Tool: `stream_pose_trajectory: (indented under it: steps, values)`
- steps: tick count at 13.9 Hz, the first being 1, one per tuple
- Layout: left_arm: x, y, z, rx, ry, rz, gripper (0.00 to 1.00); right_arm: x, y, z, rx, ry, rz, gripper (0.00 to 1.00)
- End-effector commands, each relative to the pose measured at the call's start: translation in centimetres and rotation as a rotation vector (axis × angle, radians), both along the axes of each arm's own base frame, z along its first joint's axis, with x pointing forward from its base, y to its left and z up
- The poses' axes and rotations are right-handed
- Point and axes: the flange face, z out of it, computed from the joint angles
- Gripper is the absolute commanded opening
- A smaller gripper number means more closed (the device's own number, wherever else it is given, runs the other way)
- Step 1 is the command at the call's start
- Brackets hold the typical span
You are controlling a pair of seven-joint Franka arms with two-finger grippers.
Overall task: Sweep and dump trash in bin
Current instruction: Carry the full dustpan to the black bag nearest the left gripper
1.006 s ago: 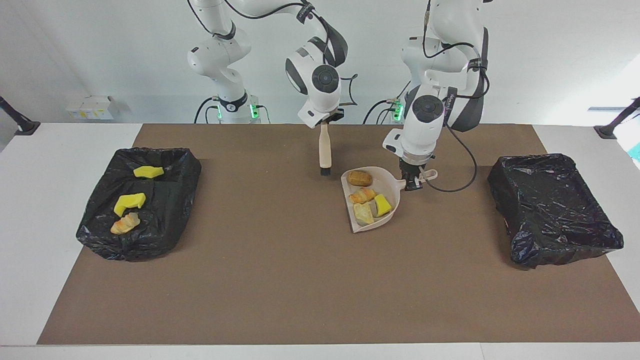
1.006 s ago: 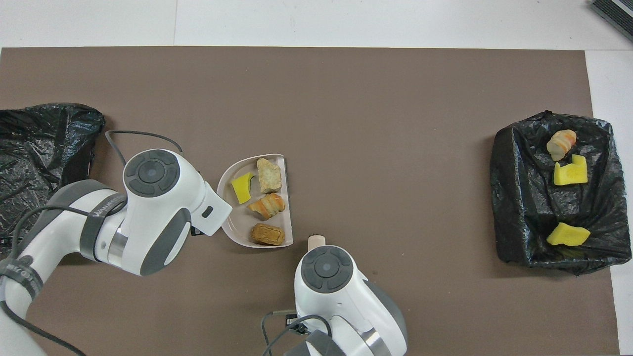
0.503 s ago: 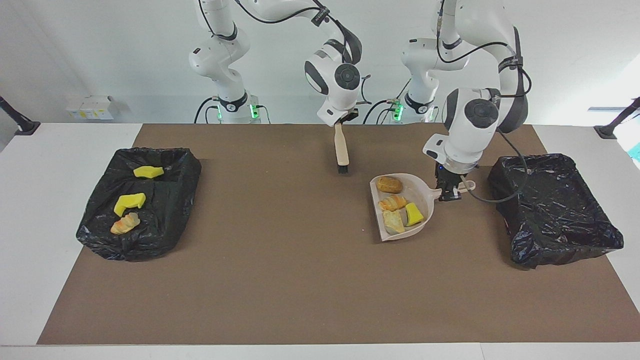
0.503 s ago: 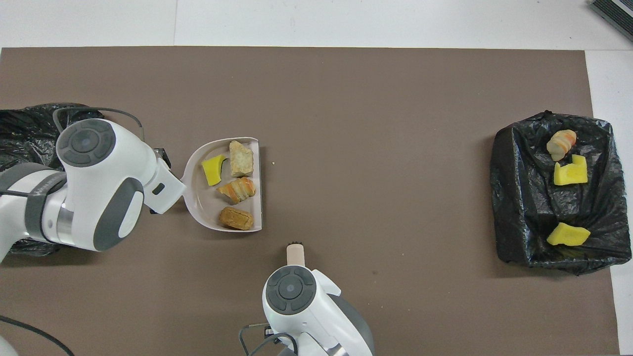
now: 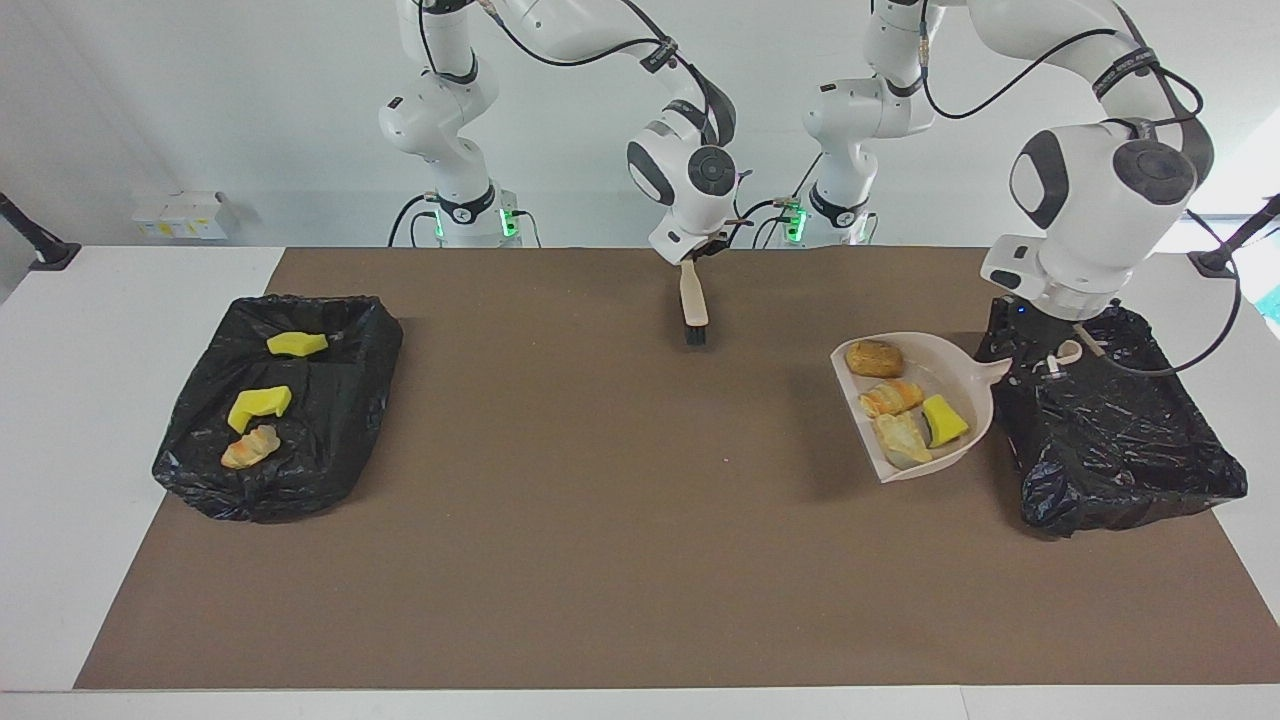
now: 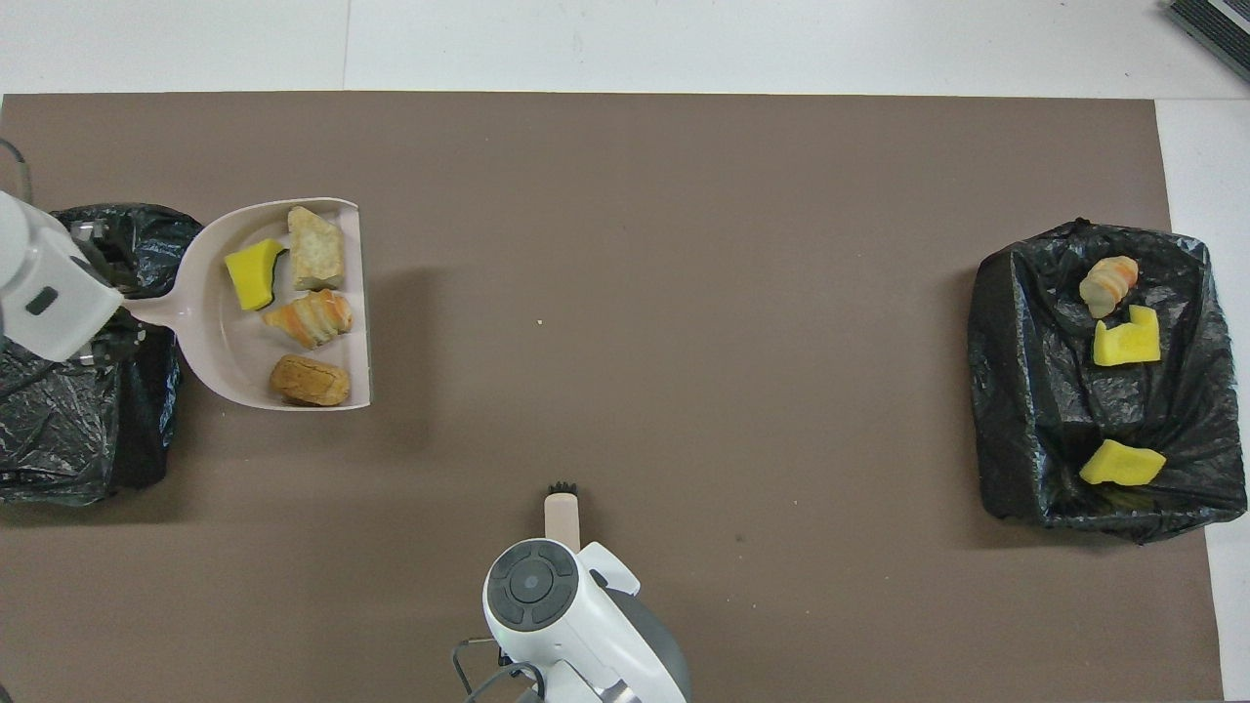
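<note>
1. the left gripper (image 5: 1050,352) holds the dustpan (image 5: 960,385) by its handle and has carried it, since a second ago, from the middle of the surface (image 5: 600,560) to the edge of the empty bin (image 5: 1110,430) at the left arm's end.
2. the dustpan is now raised, its handle end over the empty bin's rim and its open lip pointing away from that bin.
3. four pieces of trash (image 5: 905,405) ride in the dustpan: one yellow sponge piece and three bread-like chunks.
4. three more pieces lie in the other bin (image 5: 280,480), well apart from the empty bin, at the right arm's end.
5. the right gripper (image 5: 693,262) has the brush (image 5: 692,310) hanging bristles down over the surface, well apart from the empty bin. we cannot tell how tight that grip is.
6. we judge sweeping done and dumping next: the dustpan must turn or tip so its lip faces into the empty bin.
7. a small crumb (image 6: 538,323) is left on the surface.
</note>
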Motion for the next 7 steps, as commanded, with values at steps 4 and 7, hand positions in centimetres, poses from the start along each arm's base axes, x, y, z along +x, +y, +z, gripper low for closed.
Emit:
stream_pose_trajectory:
  steps: [4,7]
  values:
    - [0.3,9.9,5.0,0.033,-0.068,0.0,0.0,2.8,-0.1,5.2,-0.006,0.02,-0.019,1.0]
    - [-0.2,14.2,6.0,0.051,-0.091,0.024,0.0,4.8,-0.7,7.3,-0.011,0.012,-0.009,1.0]
